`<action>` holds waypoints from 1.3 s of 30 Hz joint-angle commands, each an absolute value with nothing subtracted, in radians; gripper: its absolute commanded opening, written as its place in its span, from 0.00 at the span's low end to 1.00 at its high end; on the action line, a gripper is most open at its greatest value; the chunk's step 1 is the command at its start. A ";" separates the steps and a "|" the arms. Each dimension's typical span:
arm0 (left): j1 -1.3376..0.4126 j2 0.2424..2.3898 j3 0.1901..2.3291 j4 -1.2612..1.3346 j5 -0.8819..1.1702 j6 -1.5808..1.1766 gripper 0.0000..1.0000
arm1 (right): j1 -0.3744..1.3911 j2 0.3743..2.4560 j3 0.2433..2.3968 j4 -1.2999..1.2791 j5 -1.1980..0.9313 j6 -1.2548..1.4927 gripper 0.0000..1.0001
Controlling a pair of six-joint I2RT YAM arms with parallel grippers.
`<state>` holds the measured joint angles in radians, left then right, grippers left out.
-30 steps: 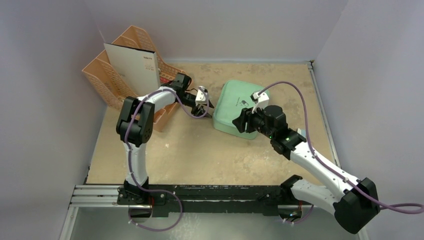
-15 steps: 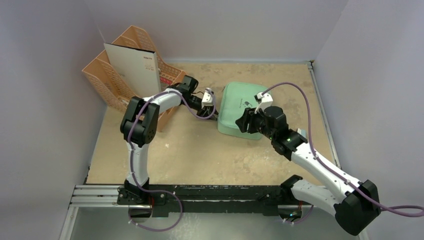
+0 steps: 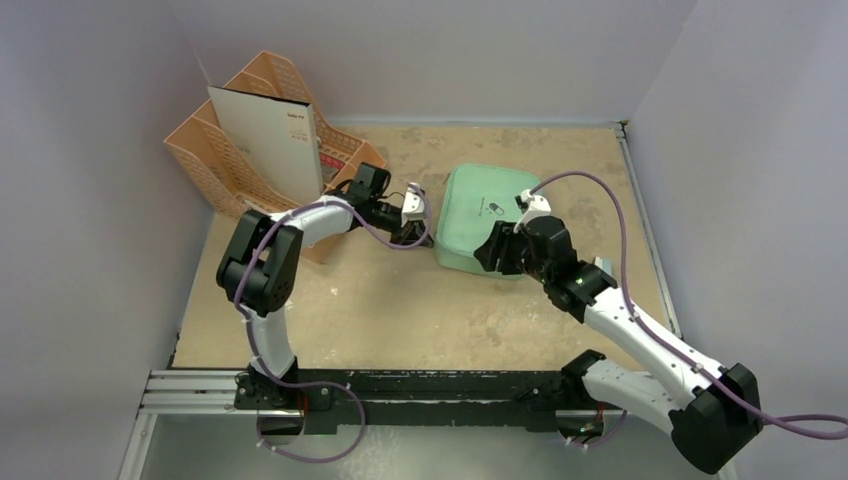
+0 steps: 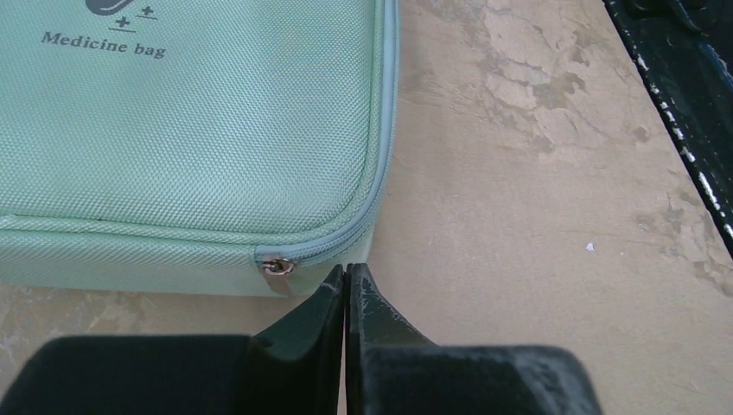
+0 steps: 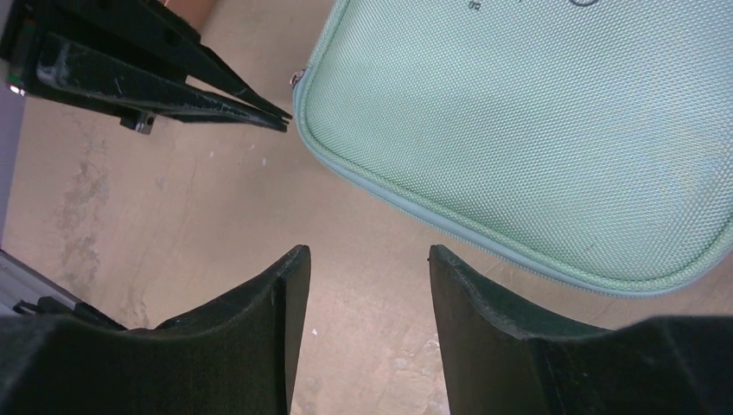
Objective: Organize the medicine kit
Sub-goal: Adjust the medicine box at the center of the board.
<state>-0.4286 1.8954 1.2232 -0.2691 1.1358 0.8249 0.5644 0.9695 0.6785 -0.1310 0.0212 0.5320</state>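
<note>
The mint-green medicine kit [image 3: 482,212] lies zipped flat on the table, with "Medicine bag" printed on its top [image 4: 190,130]. My left gripper [image 4: 346,270] is shut with nothing between its jaws. Its tips touch or nearly touch the kit's near-left corner, just right of the metal zipper pull [image 4: 277,269]. In the right wrist view the same shut left gripper [image 5: 281,117] points at that corner of the kit [image 5: 536,121]. My right gripper [image 5: 367,251] is open and empty, hovering over bare table beside the kit's near edge.
A peach desk organizer [image 3: 205,155] stands at the back left with a white board [image 3: 265,140] upright in it. Pale grey walls enclose the table on three sides. A black rail [image 3: 420,385] runs along the near edge.
My left gripper closed fully and reached right to the kit's corner. The kit shifted slightly to the right. The right arm drew back a little, its jaws unchanged.
</note>
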 commanded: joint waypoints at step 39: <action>-0.516 1.974 1.390 -0.035 0.686 -0.246 0.41 | 0.390 1.075 0.646 -0.220 0.324 0.978 0.58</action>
<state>-0.4763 2.0262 1.4284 -0.1024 0.6727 -0.1825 0.4500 1.0451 0.6262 -0.3077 0.3534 1.0996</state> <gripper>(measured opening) 0.519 0.576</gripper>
